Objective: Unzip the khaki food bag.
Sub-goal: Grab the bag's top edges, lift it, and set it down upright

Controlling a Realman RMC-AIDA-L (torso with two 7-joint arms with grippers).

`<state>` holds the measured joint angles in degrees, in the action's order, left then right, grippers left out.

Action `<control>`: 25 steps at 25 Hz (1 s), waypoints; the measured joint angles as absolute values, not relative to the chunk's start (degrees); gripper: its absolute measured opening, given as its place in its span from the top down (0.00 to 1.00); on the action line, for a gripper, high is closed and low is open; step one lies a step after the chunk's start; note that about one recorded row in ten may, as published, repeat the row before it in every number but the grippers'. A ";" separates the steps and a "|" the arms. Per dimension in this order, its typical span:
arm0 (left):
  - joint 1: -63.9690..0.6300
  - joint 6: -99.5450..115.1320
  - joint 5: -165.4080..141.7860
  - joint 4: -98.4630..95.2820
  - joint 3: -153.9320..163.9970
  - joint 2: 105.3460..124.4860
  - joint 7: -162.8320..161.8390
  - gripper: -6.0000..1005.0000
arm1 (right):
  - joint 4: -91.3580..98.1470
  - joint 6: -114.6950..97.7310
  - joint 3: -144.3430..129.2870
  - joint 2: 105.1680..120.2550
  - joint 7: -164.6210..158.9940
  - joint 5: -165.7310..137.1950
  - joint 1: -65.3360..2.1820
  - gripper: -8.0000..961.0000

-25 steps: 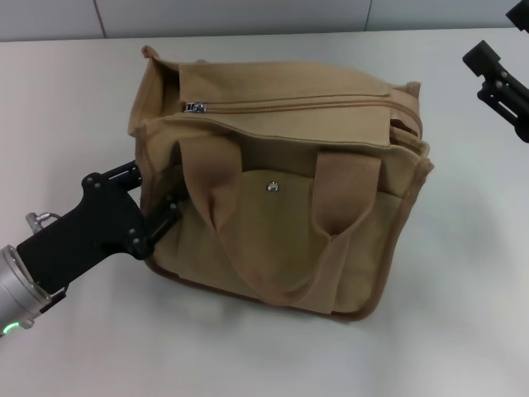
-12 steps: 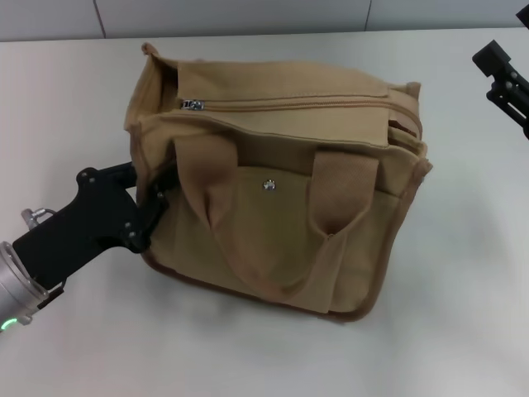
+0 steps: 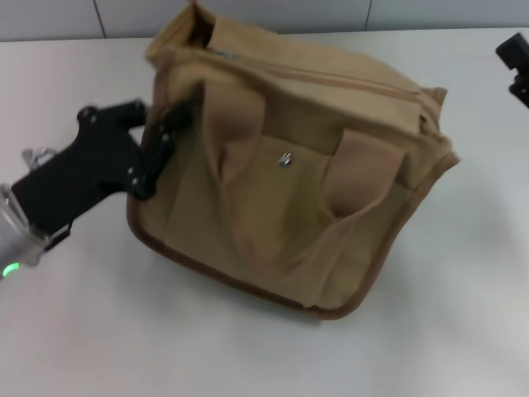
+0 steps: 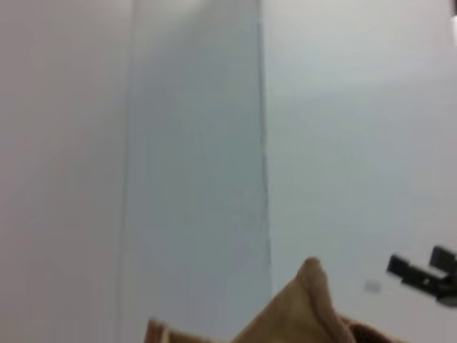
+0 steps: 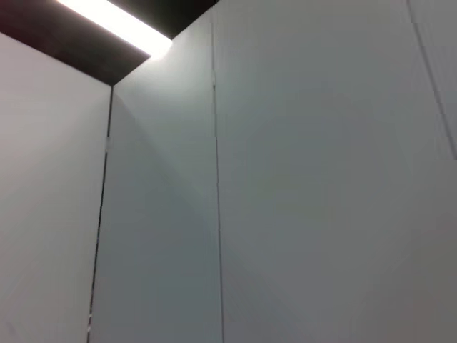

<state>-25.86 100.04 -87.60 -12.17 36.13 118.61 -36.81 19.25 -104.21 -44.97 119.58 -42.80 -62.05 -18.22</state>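
Observation:
The khaki food bag (image 3: 331, 223) stands tilted on the white table, its left end raised and turned toward the back. Its front pocket snap (image 3: 285, 159) and the near webbing handle (image 3: 240, 141) face me. The top zipper seam (image 3: 339, 79) looks closed; the silver pull is blurred. My left gripper (image 3: 157, 136) is shut on the bag's left end panel, one finger lying over the fabric. A corner of the bag shows in the left wrist view (image 4: 308, 307). My right gripper (image 3: 517, 64) is at the far right edge, away from the bag, mostly out of view.
The white table (image 3: 99, 331) runs to a grey wall at the back. The left wrist view shows wall panels and the right gripper (image 4: 427, 275) far off. The right wrist view shows only wall and a ceiling light.
My left gripper has moved up and back with the bag's left end, tipping and turning the bag. The zipper pull has become blurred. The right gripper has drawn farther right.

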 joint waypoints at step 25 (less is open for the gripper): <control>-37.28 106.17 -87.57 -19.22 42.01 118.60 -41.00 0.91 | 12.19 -96.23 -42.94 119.75 -38.86 -63.04 -37.98 0.12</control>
<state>-37.28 106.17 -87.57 -19.22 42.01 118.60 -41.00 12.19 -96.23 -42.94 119.75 -38.86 -63.04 -37.98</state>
